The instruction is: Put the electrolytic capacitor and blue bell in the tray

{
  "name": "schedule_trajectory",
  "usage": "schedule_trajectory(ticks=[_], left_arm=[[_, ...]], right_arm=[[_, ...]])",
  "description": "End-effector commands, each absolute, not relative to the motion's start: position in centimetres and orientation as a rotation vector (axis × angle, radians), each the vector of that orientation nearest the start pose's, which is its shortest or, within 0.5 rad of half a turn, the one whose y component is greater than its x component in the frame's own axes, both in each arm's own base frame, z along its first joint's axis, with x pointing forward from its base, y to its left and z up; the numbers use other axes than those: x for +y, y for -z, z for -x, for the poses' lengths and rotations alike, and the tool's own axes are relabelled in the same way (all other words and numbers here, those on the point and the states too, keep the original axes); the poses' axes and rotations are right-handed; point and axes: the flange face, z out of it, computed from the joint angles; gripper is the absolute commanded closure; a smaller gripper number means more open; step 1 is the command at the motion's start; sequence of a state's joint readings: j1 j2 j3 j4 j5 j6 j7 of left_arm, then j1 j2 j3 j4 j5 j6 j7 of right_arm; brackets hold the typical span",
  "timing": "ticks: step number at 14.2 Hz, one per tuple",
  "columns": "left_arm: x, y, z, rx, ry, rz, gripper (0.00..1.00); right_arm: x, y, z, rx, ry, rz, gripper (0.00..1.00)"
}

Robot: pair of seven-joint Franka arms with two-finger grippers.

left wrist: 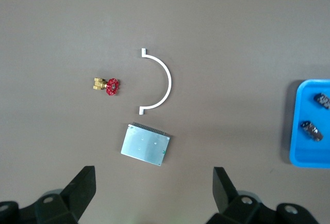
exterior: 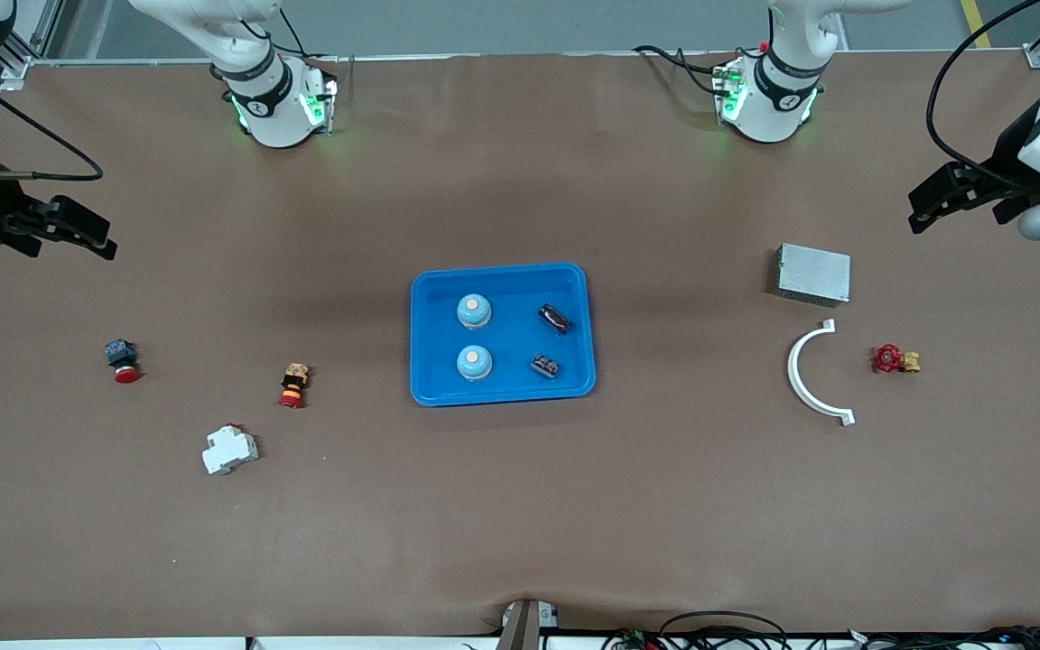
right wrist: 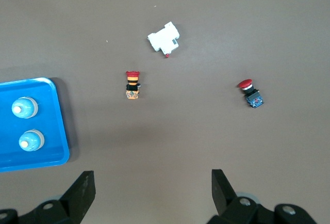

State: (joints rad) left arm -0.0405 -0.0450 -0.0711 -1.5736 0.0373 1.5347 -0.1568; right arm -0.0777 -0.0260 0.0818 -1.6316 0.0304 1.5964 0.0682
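While both arms wait up high with nothing in their jaws, everything sits on a plain brown table (exterior: 520, 506) cover, slightly rippled at the edge nearest the front camera, cables along that edge. No readable labels or writing anywhere.

Landmark: blue tray (exterior: 502, 397), mid-table.
- Nearer the camera than the tray, toward the right arm's end: white breaker-like block (exterior: 229, 449).
- Level with the tray, right arm's end: orange/black pushbutton (exterior: 293, 385), then a red-capped button (exterior: 123, 360) further out.
- In the tray: two blue bells (exterior: 474, 363) (exterior: 474, 311) on the right arm's side, two dark electrolytic capacitors (exterior: 545, 366) (exterior: 554, 317) on the left arm's side. All four apart from each other.
- Level with the tray, left arm's end: white curved bracket (exterior: 802, 375), red-handled brass valve (exterior: 896, 359) just past it.
- Farther from the camera than the bracket: grey metal box (exterior: 812, 273).
- Farthest: arm bases with green lights at the table edge, grey floor past it.

Left gripper (exterior: 958, 199): fingers apart, empty, over the table's left-arm end. Right gripper (exterior: 64, 233): fingers apart, empty, over the right-arm end.
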Motion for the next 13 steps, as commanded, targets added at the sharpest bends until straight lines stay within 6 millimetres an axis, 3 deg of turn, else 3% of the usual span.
schedule_trajectory(ticks=[1,13], left_arm=[[-5.3,-65.7,-52.5,0.001,0.017,3.126,0.0],[-5.1,-66.8,-52.4,0.005,0.009,3.112,0.0]], right_arm=[[0.8,-61.2,-54.2,0.087,-0.002,3.096,0.0],[-0.2,-62.0,-54.2,0.042,0.036,3.132,0.0]])
